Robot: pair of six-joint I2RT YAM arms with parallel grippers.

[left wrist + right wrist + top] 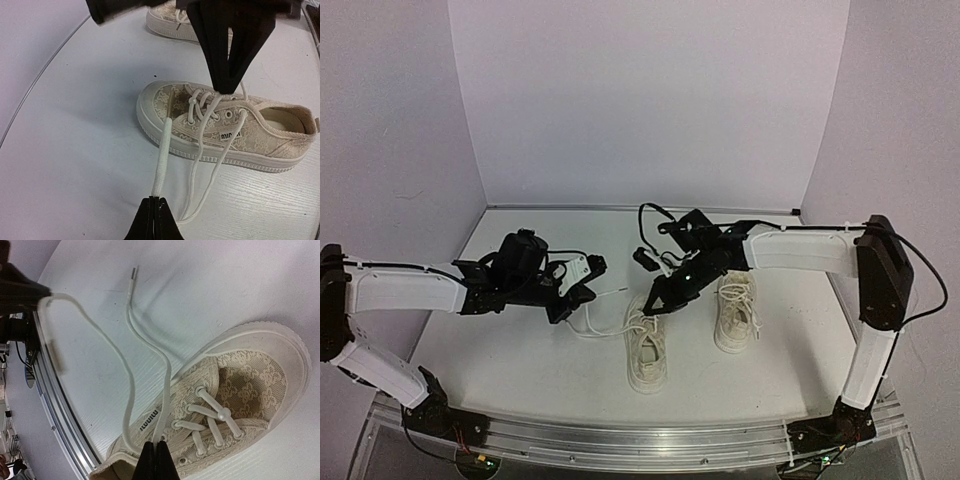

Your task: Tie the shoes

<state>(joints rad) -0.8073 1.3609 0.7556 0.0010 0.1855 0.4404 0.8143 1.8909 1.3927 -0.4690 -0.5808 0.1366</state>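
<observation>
Two cream lace-patterned shoes stand side by side on the white table, the left shoe [645, 352] [225, 131] [245, 400] and the right shoe [737, 313] [167, 22]. My left gripper [588, 295] [156, 200] hangs just left of the left shoe, shut on one white lace [162, 155] that runs slack back to the shoe's eyelets. My right gripper [653, 305] [159, 444] sits over the same shoe's laced part, shut on the other lace [162, 390] close to the top eyelet. That lace's free end [132, 277] lies loose on the table.
White walls close off the back and both sides. A metal rail [640, 440] runs along the near edge with both arm bases on it. The right arm's cable [655, 215] loops above the shoes.
</observation>
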